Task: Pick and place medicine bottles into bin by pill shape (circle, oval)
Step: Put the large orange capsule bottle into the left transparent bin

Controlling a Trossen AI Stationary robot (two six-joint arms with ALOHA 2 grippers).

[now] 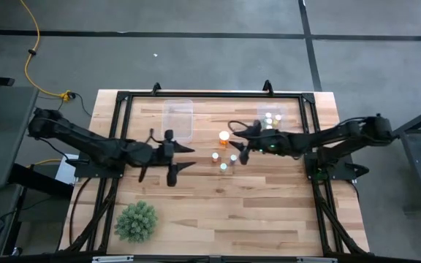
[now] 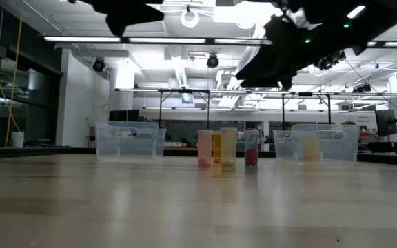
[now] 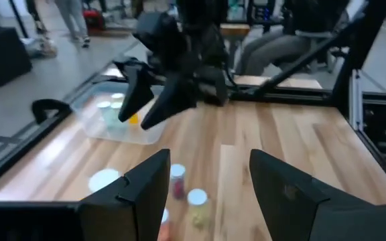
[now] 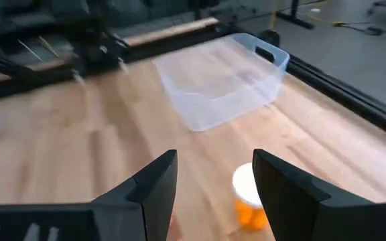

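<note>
Large orange bottle (image 1: 224,136) stood mid-worktop, small bottles (image 1: 224,161) just near of it, some already in right bin (image 1: 270,121). Left bin (image 1: 177,117) held none. Right claw (image 1: 237,140) released, hovering just right of orange bottle. Advice: centre over cap, descend straight, avoid neighbours. Left claw (image 1: 183,156) released, waiting left.

Green spiky plant (image 1: 136,221) (near table (image 1: 269,212) corner), yellow cable (image 1: 29,51)

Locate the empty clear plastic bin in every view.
High view: empty clear plastic bin, left of centre at the table's far edge.
Low view: left background.
Left wrist view: not in it.
Right wrist view: ahead, beyond the shared landmark, the white-capped orange bottle.
</note>
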